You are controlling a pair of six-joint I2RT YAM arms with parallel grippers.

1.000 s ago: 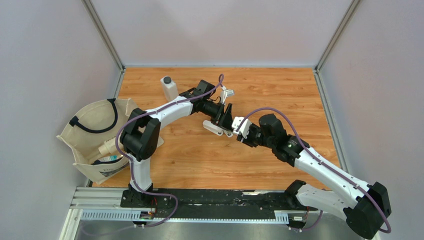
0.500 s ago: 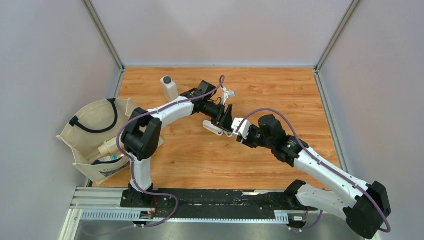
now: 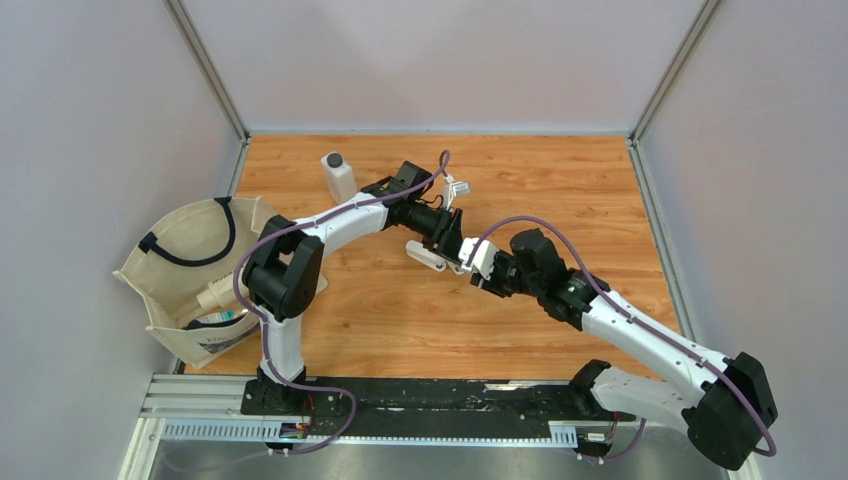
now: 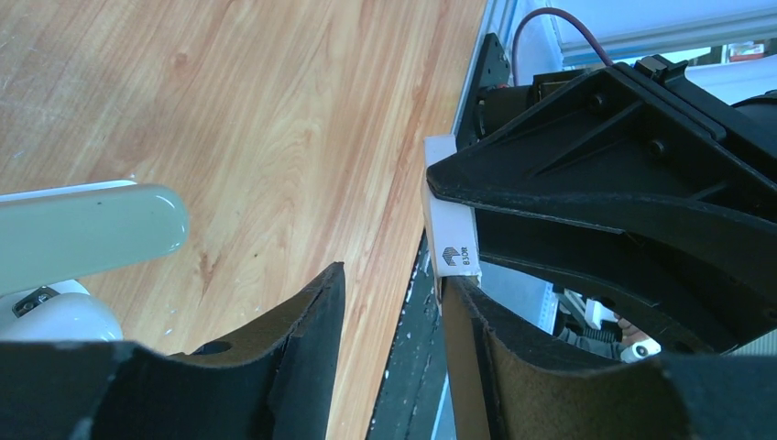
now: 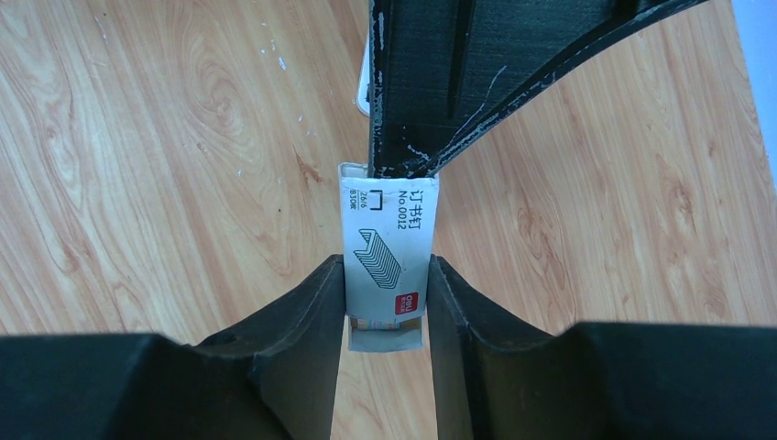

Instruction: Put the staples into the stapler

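The staples (image 5: pixel 388 249) are a small white box printed with a staple drawing and a red mark. My right gripper (image 5: pixel 387 261) is shut on the box's sides and holds it above the wooden table. In the top view the box (image 3: pixel 481 256) sits between the two grippers. My left gripper (image 4: pixel 394 275) faces the box's far end (image 4: pixel 451 229), which touches its right fingertip (image 4: pixel 455 291). Its jaws stand a little apart with only table showing between them. The pale stapler (image 3: pixel 425 254) lies on the table just left of the grippers, with its rounded mint arm (image 4: pixel 87 234) visible.
A white bottle with a dark cap (image 3: pixel 338 176) stands at the back left. A cream tote bag (image 3: pixel 190 270) holding bottles leans at the table's left edge. A metal rail (image 3: pixel 400 400) runs along the near edge.
My left gripper's jaws have drawn much closer together. My right arm has shifted slightly down, keeping the box beside the left gripper.
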